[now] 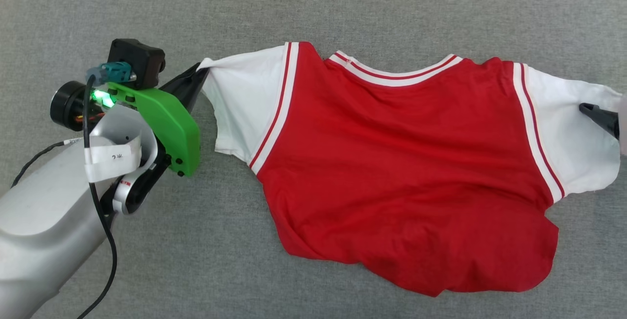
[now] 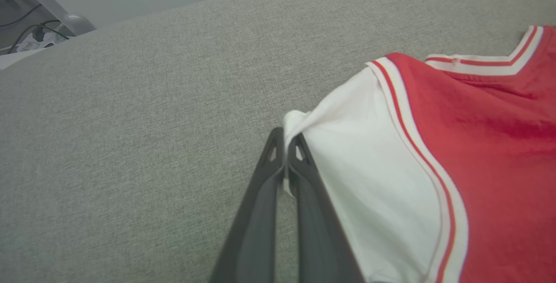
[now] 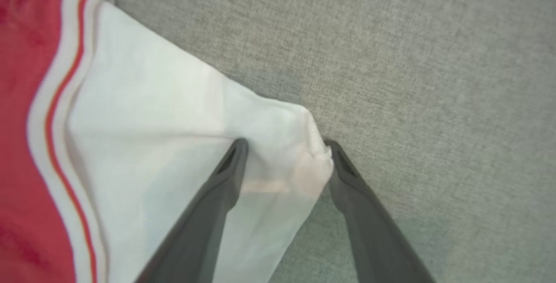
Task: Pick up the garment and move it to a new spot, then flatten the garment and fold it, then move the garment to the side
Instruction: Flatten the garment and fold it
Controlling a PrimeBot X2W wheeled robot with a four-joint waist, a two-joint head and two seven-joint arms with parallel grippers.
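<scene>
Grey surface — garment; left end effector pinches a sleeve; right end effector straddles other, agape.

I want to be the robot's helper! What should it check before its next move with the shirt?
1. Left gripper pinching the left sleeve: ok, fingers shut on its tip.
2. Right gripper gripping the right sleeve: not ok, fingers open on either side of its tip.
3. Shirt spread flat: not ok, bottom edge is rumpled.
4. Collar lying flat: ok.
5. Room on the grey cloth surface beside the shirt: ok.
6. Left grip holding both sleeve layers: cannot tell.
</scene>
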